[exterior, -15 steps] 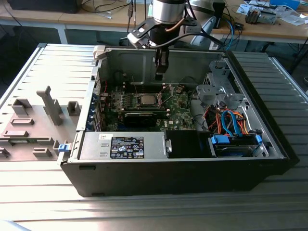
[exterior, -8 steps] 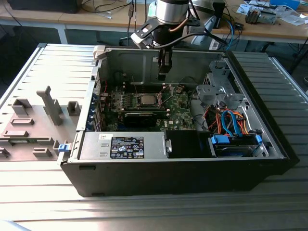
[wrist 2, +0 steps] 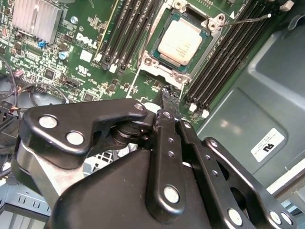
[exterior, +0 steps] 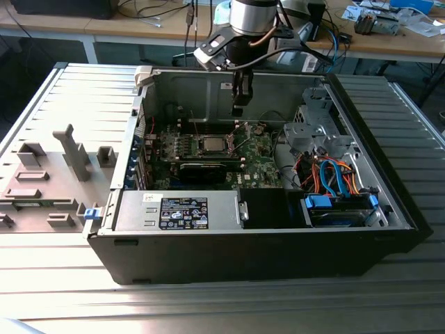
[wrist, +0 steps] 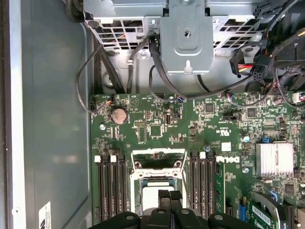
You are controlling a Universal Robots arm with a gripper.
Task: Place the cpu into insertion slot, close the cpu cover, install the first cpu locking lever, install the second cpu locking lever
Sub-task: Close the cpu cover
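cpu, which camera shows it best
The second wrist view: the cpu lies in plain sight, its whole silver top seen close. In the first wrist view the gripper covers part of it. The exterior view shows it as a small grey square, far off.

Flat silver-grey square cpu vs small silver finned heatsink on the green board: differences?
The cpu is smooth and flat on top; the heatsink is ribbed. The cpu sits in the insertion slot between black memory slots; the heatsink sits on open green board. Both are silvery metal.
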